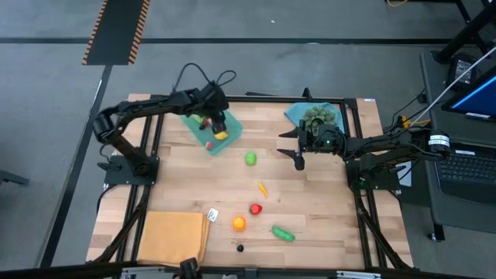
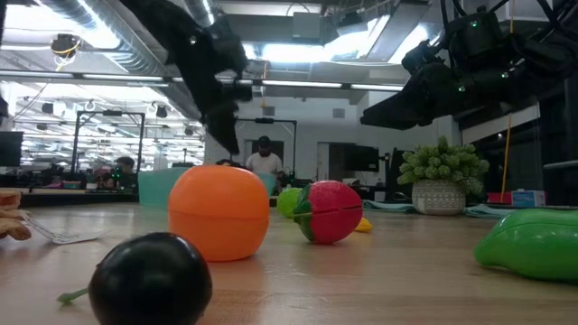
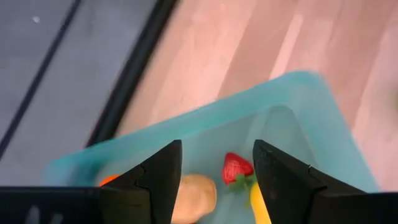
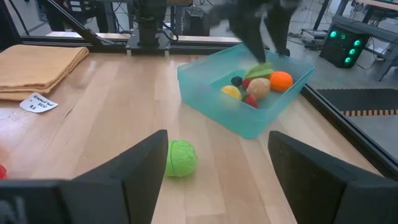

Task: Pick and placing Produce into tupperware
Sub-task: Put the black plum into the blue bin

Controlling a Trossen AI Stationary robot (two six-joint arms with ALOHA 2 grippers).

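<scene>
A pale wooden tabletop (image 1: 310, 194) is seen on a grey floor, with a lit workshop behind. The teal tupperware (image 1: 232, 128) is set near the far left edge; a strawberry (image 3: 236, 168), a tan piece (image 3: 196, 194) and an orange piece (image 4: 281, 80) are held in it. The left claw (image 3: 214, 168) is hung over it, parted and empty. The right claw (image 4: 214, 165) is spread wide, empty, near the green ball (image 4: 180, 157).

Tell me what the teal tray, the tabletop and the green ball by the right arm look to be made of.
Tray: translucent plastic, likely; its thin walls let light through. Tabletop: pale wood in glued strips, matt, with visible grain. Green ball: probably moulded plastic, matt, with leaf-like ridges like a toy cabbage; the look leaves rubber open.
</scene>
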